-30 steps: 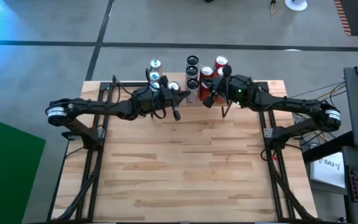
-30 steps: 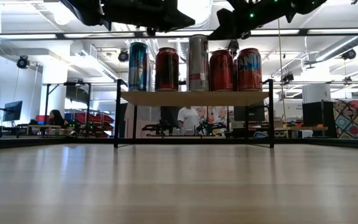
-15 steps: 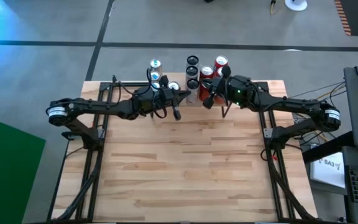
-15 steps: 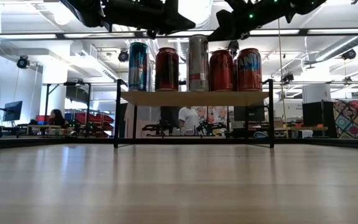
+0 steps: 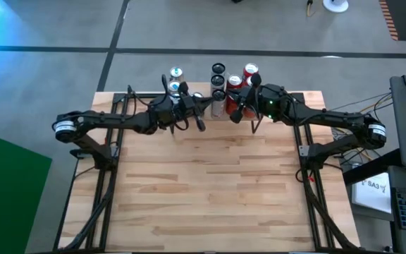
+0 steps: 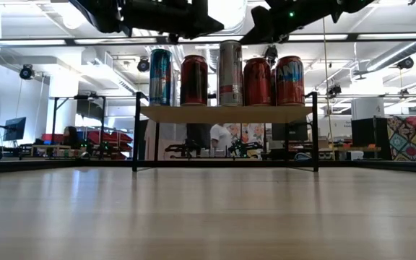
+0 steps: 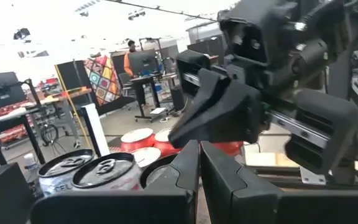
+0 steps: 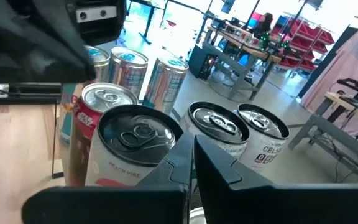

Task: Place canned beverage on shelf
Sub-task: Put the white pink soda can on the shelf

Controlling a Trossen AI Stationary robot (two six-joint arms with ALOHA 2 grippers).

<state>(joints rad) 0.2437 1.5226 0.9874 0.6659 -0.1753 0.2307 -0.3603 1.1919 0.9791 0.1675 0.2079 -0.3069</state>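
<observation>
Both arms reach in over the far edge of the table (image 5: 210,190), meeting above the shelf (image 6: 226,114). Shelf sits at the middle of the far edge, light plank top on thin black legs.

Low view: five cans stand upright in a row on the shelf plank, touching or nearly so: blue can (image 6: 160,77) at one end, dark red can (image 6: 193,80), tall silver can (image 6: 230,74) in the middle, red can (image 6: 257,81), then red-and-blue can (image 6: 289,80) at the other end. All are on the shelf top, none on the table.

High view shows can tops clustered at the far edge, more of them past the edge line than the front row alone; some stand behind others, exact rows hard to tell.

Left end effector (image 5: 201,125) hangs just above the shelf's left part, fingers pressed together, holding nothing; in its wrist view the two dark fingers (image 7: 225,180) meet edge to edge with can tops right beyond them.

Right end effector (image 5: 237,113) hangs above the shelf's right part, fingers also pressed together, empty; its wrist view shows the closed fingers (image 8: 166,171) just beside a white can with a black lid (image 8: 129,155).

People and desks show in the room behind.
</observation>
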